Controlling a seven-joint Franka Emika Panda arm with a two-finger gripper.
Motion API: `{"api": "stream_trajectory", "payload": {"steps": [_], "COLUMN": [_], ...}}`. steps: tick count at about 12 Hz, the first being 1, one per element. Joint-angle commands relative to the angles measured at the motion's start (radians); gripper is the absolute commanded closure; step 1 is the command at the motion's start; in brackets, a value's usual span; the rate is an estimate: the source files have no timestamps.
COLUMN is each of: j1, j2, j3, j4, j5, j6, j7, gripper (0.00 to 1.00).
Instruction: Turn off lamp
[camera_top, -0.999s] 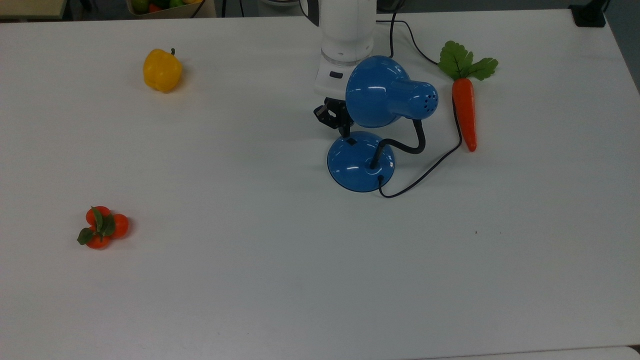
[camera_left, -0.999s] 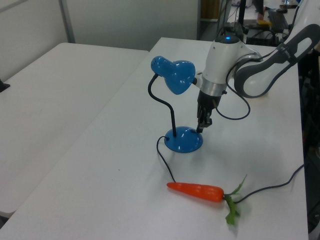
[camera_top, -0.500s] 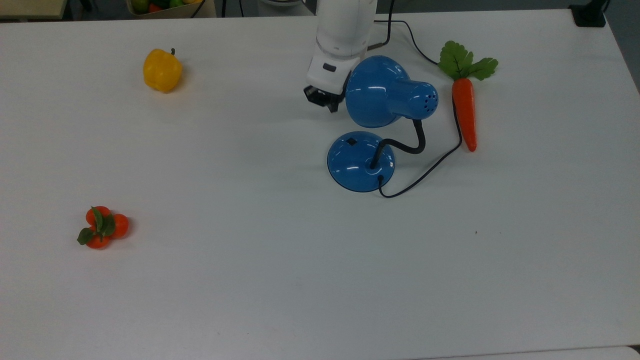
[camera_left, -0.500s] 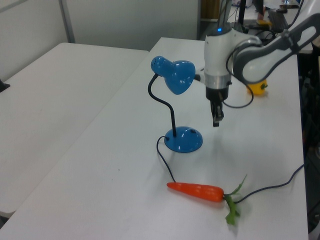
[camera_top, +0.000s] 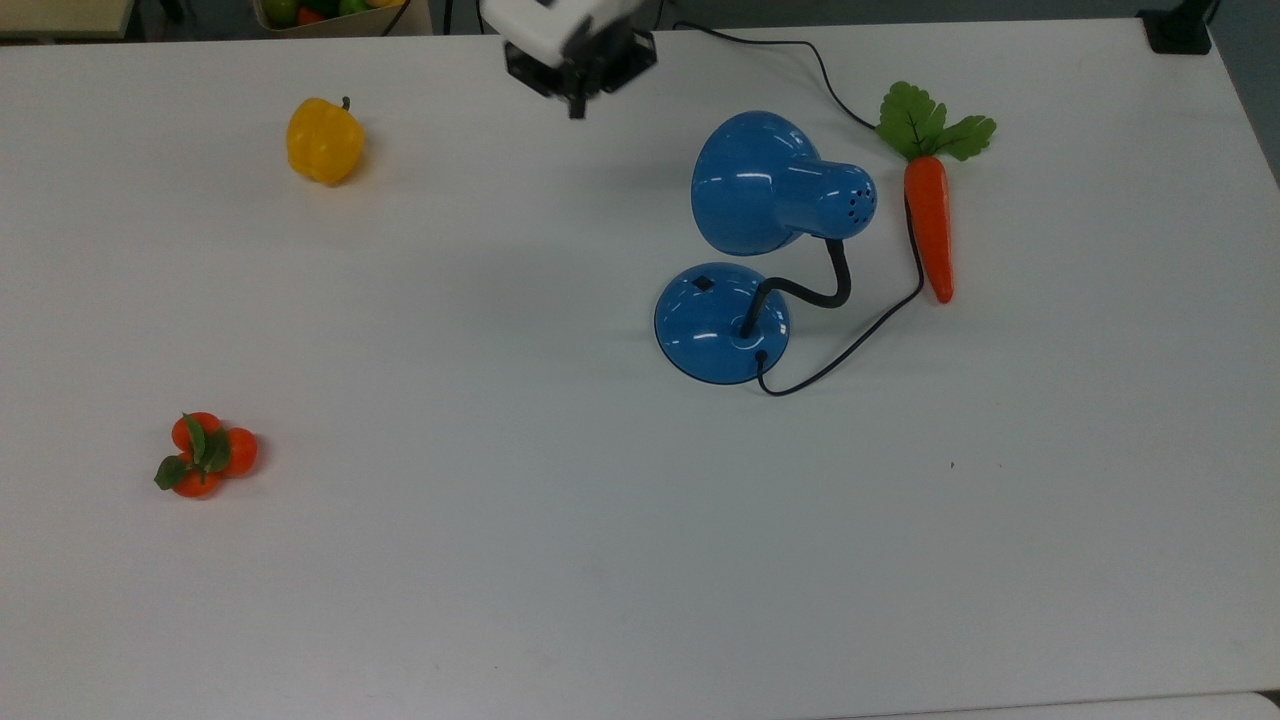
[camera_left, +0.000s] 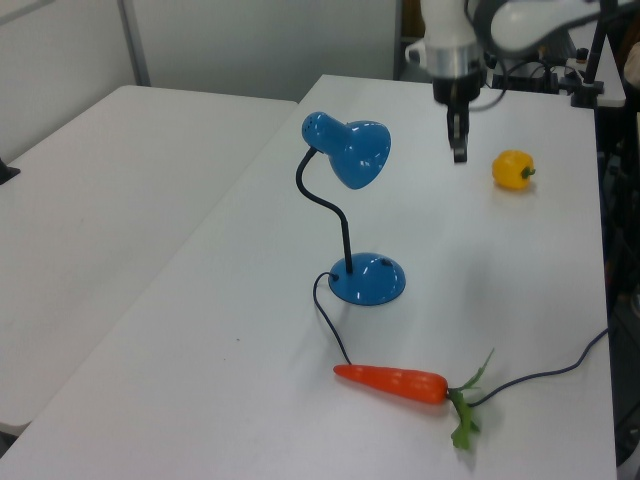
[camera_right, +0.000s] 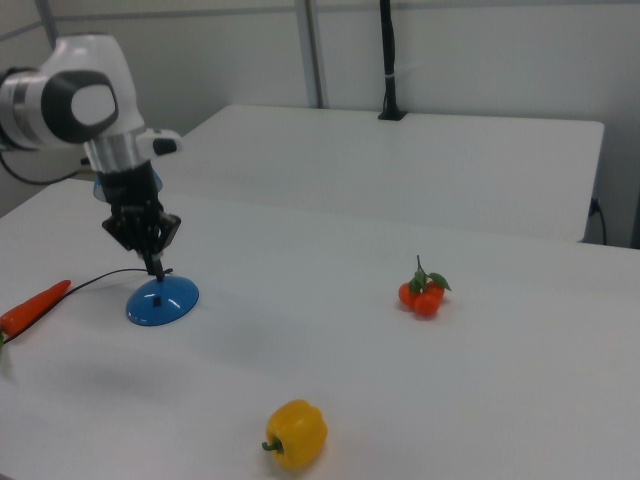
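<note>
The blue lamp stands right of the table's middle in the top view, its dome shade (camera_top: 770, 185) held above the round base (camera_top: 722, 322) by a bent black neck. A small black switch (camera_top: 703, 283) sits on the base's far side, and a thin cord (camera_top: 850, 345) runs off toward the carrot. No glow shows under the shade. My gripper (camera_top: 577, 108) hangs high near the table's far edge, well apart from the lamp, fingers pressed together and holding nothing. In the left view the gripper (camera_left: 458, 152) is beyond the shade (camera_left: 352, 152). In the right view the gripper (camera_right: 155, 266) hangs above the base (camera_right: 162, 300).
An orange carrot (camera_top: 928, 225) with green leaves lies at the top view's right of the lamp. A yellow pepper (camera_top: 324, 140) sits far left at the back. A cluster of small tomatoes (camera_top: 205, 455) lies at the front left. The white table (camera_top: 560, 560) is bare in front.
My gripper has lifted off the base's switch, risen and pulled back toward the table's far edge, to the top view's upper left. The lamp has not shifted.
</note>
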Motion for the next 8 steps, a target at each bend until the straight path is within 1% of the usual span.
{"api": "stream_trajectory", "payload": {"steps": [1, 2, 3, 4, 6, 8], "j1": [-0.087, -0.107, -0.103, -0.098, -0.104, -0.104], "j2": [0.001, 0.000, 0.000, -0.002, -0.011, -0.012], "j3": [-0.002, -0.013, -0.036, -0.048, -0.054, -0.053], "j4": [0.172, 0.201, 0.217, 0.226, 0.232, 0.232], "j5": [-0.006, 0.002, 0.005, 0.005, -0.001, -0.010], "j6": [-0.129, -0.147, -0.169, -0.172, -0.171, -0.171], "j7": [0.037, 0.037, 0.037, 0.036, 0.023, 0.022], "gripper": [0.99, 0.97, 0.88, 0.78, 0.01, 0.00]}}
